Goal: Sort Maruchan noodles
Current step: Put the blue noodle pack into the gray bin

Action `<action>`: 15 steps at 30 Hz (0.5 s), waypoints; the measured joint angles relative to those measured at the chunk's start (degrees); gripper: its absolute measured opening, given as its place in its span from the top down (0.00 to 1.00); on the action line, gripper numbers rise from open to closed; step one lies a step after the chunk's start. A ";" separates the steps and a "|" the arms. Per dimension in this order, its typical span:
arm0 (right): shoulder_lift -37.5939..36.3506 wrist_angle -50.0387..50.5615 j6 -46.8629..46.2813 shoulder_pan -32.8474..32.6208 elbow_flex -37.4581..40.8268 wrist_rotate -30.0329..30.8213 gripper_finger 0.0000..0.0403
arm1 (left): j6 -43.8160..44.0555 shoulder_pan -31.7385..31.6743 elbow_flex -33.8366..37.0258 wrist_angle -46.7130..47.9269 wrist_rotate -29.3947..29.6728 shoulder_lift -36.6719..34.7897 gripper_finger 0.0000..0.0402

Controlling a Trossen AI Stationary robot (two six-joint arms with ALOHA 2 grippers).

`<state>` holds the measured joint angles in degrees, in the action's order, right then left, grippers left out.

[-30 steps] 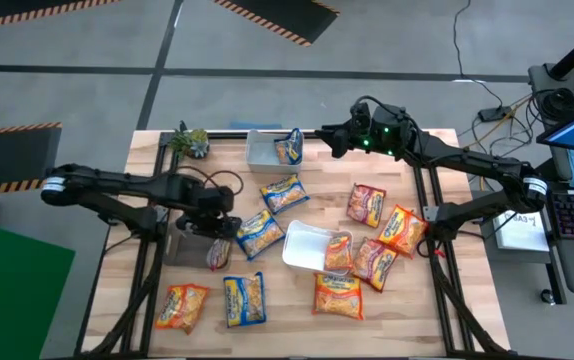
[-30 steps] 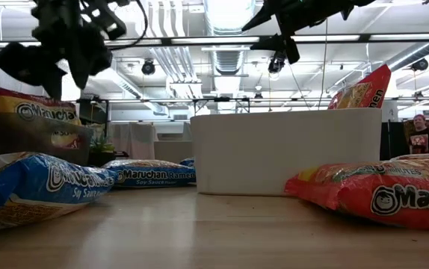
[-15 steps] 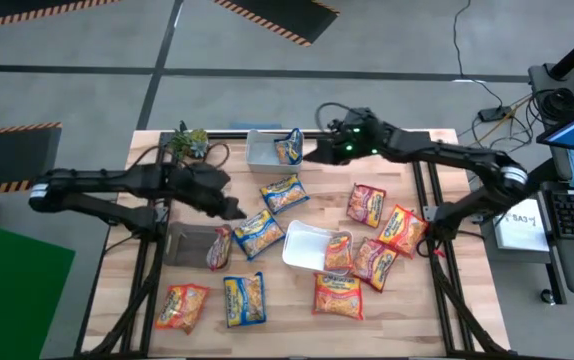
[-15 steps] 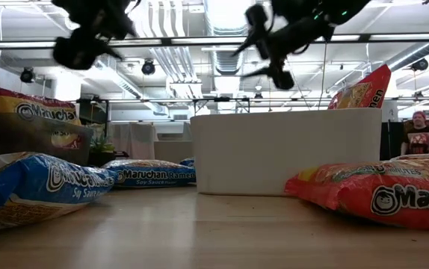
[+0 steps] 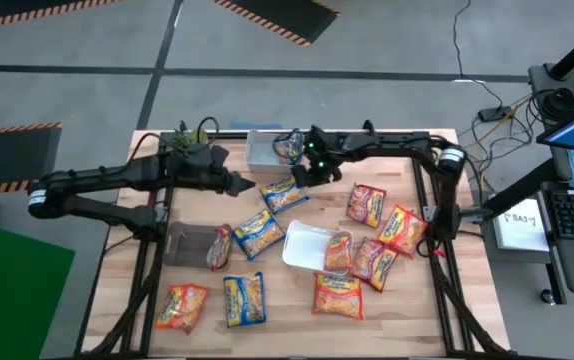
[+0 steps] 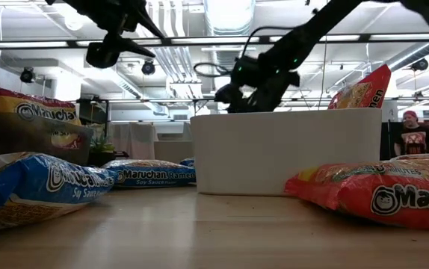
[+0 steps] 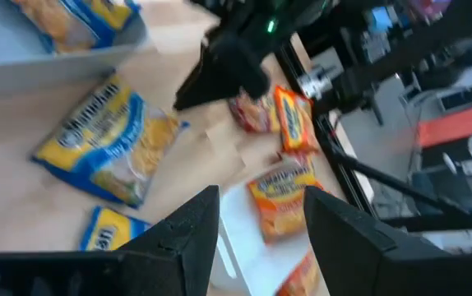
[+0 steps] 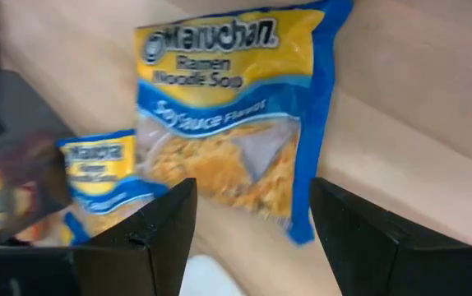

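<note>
While overhead hides jaws, right tool (image 5: 297, 178) spread above blue packet (image 8: 236, 115), left tool (image 7: 256, 215) spread

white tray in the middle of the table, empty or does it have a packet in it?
Not empty. The white tray holds one orange packet, propped against its right wall in the high view.

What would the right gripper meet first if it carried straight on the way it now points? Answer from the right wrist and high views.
Most likely the blue-and-yellow Maruchan packet lying flat on the table. It fills the gap ahead of the open right gripper, which hangs just above it in the high view. Exact height is unclear.
</note>
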<state>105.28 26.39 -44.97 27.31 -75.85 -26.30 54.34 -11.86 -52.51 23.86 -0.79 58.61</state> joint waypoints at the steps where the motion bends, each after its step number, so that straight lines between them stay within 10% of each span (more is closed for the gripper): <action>1: 1.22 0.03 0.51 -0.03 -0.47 0.49 0.44 | -0.32 -0.12 0.00 -0.31 0.61 0.00 0.60; 15: 8.57 -6.75 2.60 -0.04 -2.12 0.56 0.51 | -4.34 -1.27 0.00 -6.41 7.62 0.82 0.60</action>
<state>113.85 19.64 -42.38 27.27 -77.97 -25.74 50.01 -13.14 -52.51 17.46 6.84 59.43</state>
